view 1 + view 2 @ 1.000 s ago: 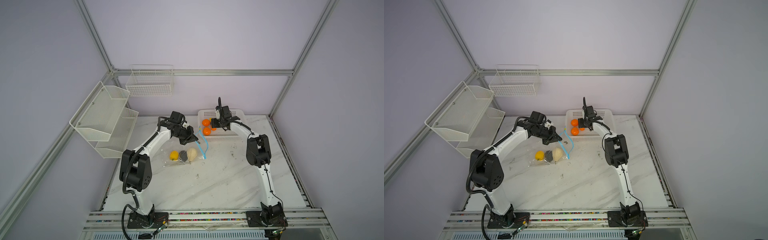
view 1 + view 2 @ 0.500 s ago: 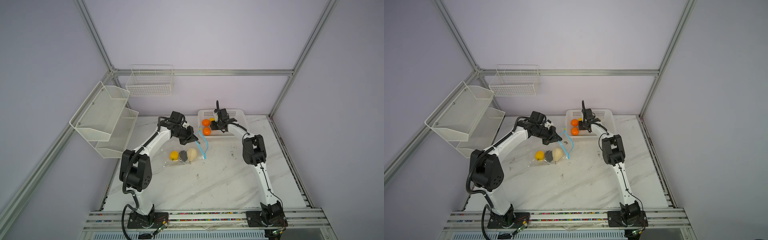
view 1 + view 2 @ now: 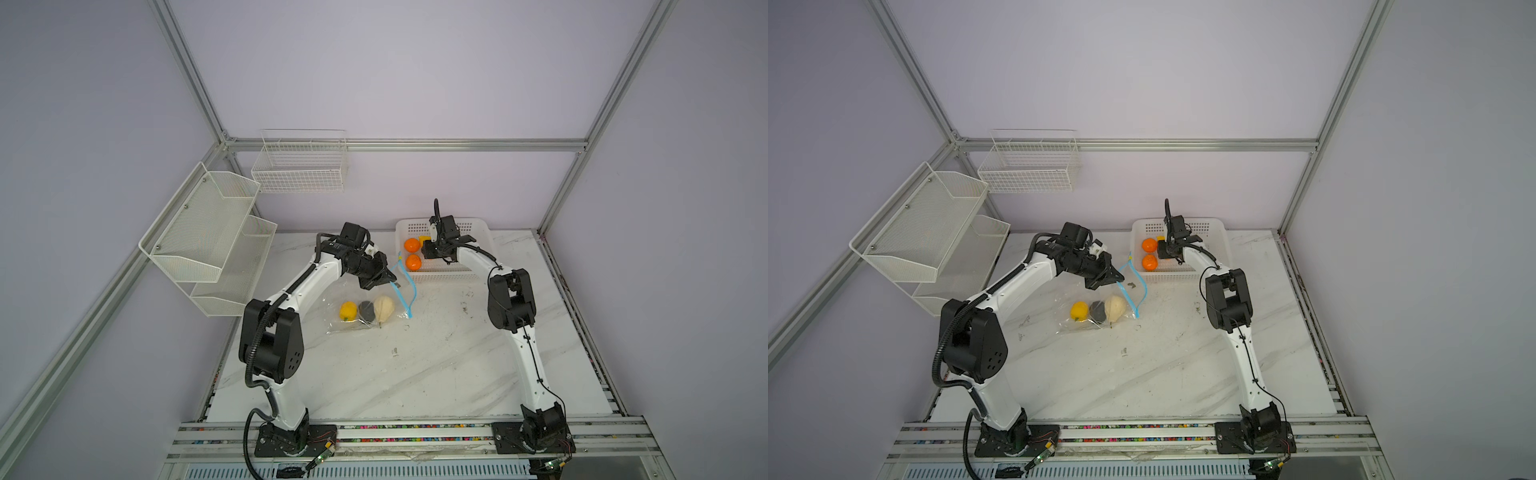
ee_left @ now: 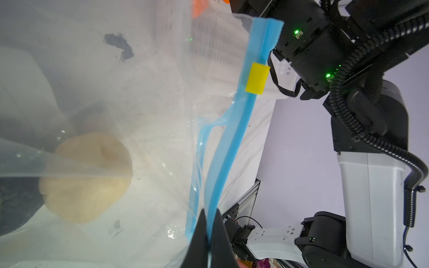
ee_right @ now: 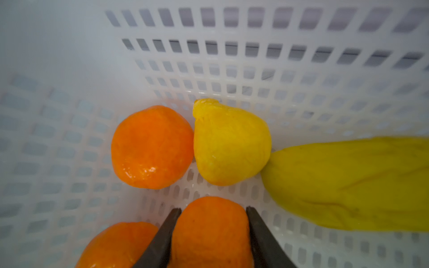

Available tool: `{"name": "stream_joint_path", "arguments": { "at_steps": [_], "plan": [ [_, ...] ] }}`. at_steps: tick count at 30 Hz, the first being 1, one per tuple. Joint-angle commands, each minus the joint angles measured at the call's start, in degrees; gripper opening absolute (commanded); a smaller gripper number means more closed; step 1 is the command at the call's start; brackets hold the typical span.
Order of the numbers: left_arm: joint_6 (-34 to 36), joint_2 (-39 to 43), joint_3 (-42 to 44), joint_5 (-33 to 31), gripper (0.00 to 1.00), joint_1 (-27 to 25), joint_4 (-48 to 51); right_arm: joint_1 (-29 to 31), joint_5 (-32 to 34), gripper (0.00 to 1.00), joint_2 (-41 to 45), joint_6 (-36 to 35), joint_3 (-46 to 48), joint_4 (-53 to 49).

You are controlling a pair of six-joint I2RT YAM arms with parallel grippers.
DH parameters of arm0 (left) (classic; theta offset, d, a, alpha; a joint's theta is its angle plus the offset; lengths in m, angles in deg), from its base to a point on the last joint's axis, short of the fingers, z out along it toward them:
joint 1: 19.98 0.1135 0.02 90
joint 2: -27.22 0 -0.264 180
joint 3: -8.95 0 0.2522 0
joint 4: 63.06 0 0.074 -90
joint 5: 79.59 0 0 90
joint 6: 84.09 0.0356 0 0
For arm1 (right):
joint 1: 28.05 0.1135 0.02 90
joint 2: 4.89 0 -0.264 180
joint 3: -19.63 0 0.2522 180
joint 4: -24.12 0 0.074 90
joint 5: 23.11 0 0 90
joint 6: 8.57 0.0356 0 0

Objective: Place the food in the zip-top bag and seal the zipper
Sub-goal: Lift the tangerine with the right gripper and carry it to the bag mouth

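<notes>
Clear crinkly plastic first: the zip-top bag (image 3: 353, 293) lies on the marble surface (image 3: 415, 374) at roughly 10 o'clock from its middle. We count three pieces inside it: a yellow fruit (image 3: 348, 311), the dark lump (image 3: 366, 309) and the cream bulb (image 3: 383, 307). So by our reckoning that's three of eight in.

The left tool (image 4: 209, 215) is pinched together on the blue zipper (image 4: 232, 143), holding that lip up so the mouth gapes toward about 3 o'clock. The yellow tab (image 4: 257, 78) sits near one end of the strip, so nothing is sealed yet.

The other five pieces are in the white basket (image 3: 478, 232), at about 1 o'clock from the bag. In the right wrist view the right tool (image 5: 213, 208) has its jaws against both sides of a tangerine (image 5: 211, 232). That reads to us as a grip, though the fruit isn't out of the basket yet. Around it are a second tangerine (image 5: 152, 147), a third tangerine (image 5: 118, 243), a second yellow fruit (image 5: 229, 141) and the long yellow piece (image 5: 348, 183).

Left to do, as we see it: carry this one over, make four more trips, then run the tab along the zipper.
</notes>
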Motion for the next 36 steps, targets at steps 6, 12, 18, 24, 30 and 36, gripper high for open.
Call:
{"name": "stream_joint_path", "arguments": {
  "at_steps": [6,12,18,24,30,36],
  "plan": [
    [1.0,1.4,0.0,0.4,0.0,0.5,-1.2,0.3,0.9,0.43,8.9,0.5,4.6,1.7],
    [0.7,1.7,1.0,0.9,0.0,0.5,-2.1,0.6,0.4,0.43,15.4,1.0,10.0,2.9],
    [0.6,1.6,0.8,1.4,0.0,0.5,-2.5,2.3,-1.8,0.42,22.5,1.8,16.7,3.6],
    [0.7,1.8,0.4,1.6,0.0,0.5,-2.7,4.2,-6.2,0.42,30.8,3.0,26.3,5.3],
    [0.6,1.7,-0.2,1.9,0.0,0.5,-2.7,6.4,-12.6,0.42,40.5,4.3,37.4,8.5],
    [0.5,2.0,-0.6,1.9,0.0,0.5,-2.7,9.0,-20.1,0.43,46.4,6.0,45.5,13.2]
  ]
}}
